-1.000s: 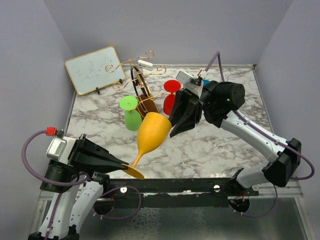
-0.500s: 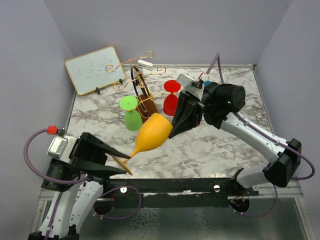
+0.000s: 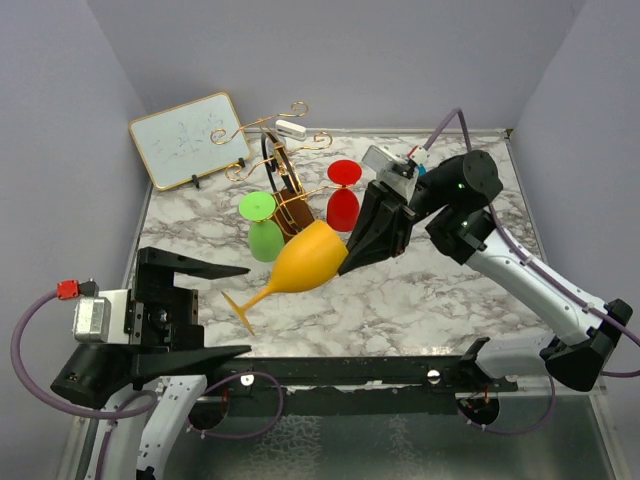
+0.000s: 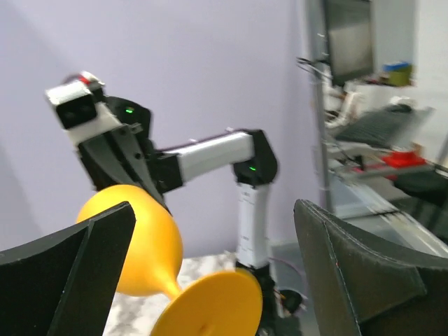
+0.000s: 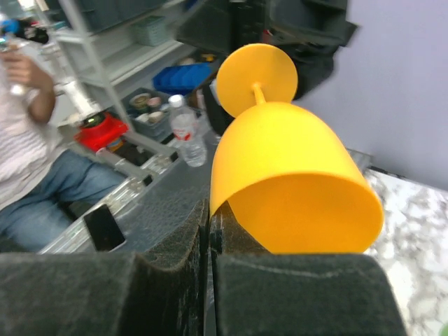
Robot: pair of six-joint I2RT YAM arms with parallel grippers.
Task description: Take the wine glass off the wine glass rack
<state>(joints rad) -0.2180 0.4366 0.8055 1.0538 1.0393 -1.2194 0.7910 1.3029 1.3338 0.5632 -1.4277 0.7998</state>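
An orange wine glass [image 3: 305, 262] hangs on its side above the marble table, in front of the gold wire wine glass rack [image 3: 285, 185]. My right gripper [image 3: 346, 262] is shut on the glass's rim; in the right wrist view the rim wall is pinched between its fingers at the gripper [image 5: 211, 217], with the orange glass [image 5: 294, 175] stretching away. My left gripper [image 3: 247, 308] stands wide open at the near left. Its fingers lie either side of the glass's foot [image 3: 237, 310] without touching. In the left wrist view the foot [image 4: 210, 308] sits free inside the open left gripper [image 4: 213, 276].
A green glass [image 3: 263, 225] and a red glass [image 3: 343, 195] hang upside down on the rack. A white board [image 3: 190, 138] leans at the back left. A small white object [image 3: 290, 128] lies behind the rack.
My left gripper has opened and let go of the orange glass's foot. The right gripper has shut on the rim, and the glass now lies flatter.
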